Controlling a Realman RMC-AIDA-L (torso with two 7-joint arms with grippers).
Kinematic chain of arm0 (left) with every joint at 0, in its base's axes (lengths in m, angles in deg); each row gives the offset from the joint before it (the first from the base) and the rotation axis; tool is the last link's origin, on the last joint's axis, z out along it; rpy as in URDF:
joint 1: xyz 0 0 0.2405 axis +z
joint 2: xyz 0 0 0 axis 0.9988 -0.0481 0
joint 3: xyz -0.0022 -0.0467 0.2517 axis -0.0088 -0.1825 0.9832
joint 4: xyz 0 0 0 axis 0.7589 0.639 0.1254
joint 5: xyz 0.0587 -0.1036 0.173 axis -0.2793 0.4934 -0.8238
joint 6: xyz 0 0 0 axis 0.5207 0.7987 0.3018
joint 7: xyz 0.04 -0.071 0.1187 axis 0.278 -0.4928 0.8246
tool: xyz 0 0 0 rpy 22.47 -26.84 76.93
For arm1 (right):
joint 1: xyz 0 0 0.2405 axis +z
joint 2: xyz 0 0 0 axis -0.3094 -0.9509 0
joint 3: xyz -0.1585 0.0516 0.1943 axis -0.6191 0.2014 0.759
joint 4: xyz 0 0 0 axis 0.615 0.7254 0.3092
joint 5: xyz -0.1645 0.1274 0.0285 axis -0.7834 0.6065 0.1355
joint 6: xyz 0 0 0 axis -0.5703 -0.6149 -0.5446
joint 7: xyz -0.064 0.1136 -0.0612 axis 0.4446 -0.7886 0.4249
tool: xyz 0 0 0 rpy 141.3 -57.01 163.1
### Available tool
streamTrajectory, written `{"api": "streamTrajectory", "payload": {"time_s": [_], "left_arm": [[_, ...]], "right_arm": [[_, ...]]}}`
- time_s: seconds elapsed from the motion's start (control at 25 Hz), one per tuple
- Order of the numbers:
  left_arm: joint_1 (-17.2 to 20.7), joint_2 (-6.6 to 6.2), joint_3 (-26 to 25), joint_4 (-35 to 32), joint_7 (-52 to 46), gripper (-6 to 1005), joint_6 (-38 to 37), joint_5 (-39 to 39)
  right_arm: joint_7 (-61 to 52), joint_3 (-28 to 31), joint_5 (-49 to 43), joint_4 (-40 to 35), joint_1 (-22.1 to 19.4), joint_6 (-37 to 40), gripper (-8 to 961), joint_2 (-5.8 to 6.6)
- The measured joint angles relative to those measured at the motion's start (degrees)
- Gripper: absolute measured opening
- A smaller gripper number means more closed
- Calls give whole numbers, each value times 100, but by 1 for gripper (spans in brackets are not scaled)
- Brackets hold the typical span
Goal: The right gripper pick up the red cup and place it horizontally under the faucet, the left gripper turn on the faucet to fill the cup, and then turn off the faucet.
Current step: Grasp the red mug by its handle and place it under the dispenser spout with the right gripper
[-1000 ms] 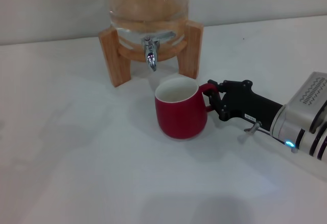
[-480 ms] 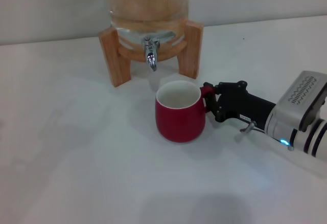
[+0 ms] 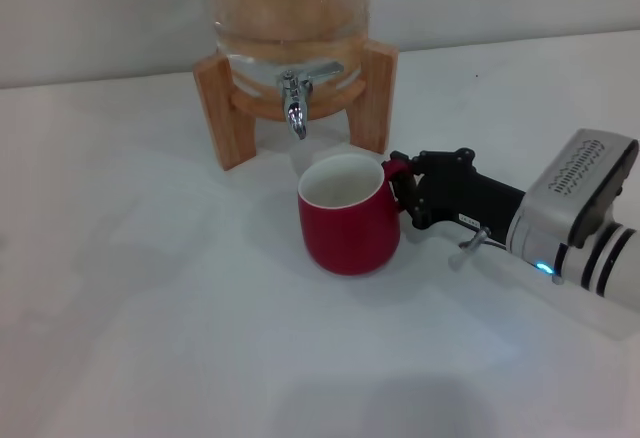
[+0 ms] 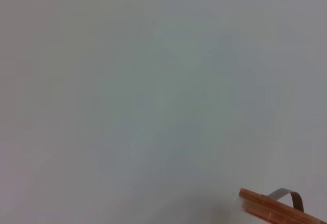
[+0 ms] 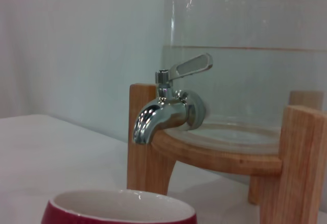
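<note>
Right gripper (image 3: pixel 402 190), at centre right of the head view, is closed on the handle of the red cup (image 3: pixel 348 216). This upright cup sits just below and right of the faucet (image 3: pixel 295 105). Placing is in hand; next it needs shifting under the spout.

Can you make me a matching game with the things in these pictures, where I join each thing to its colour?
Things:
1. red cup
2. faucet
3. wooden stand
4. right hand

Colours:
A. shiny silver
B. black
C. dark red outside, white inside
D. light brown

Right pairs: 1-C, 2-A, 3-D, 4-B.

The right hand is shut on the red cup by its handle, and the cup stands upright on the table in front of the faucet. The left hand is not in view.
</note>
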Motion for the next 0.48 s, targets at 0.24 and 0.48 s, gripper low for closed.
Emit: {"api": "streamTrajectory", "payload": {"time_s": [0.24, 0.48], "left_arm": [[0, 0, 0, 0, 8, 872, 0, 0], [0, 0, 0, 0, 6, 872, 1, 0]], "right_arm": [[15, 79, -1, 46, 97, 147, 105, -1], [10, 226, -11, 120, 192, 294, 100, -1]]}}
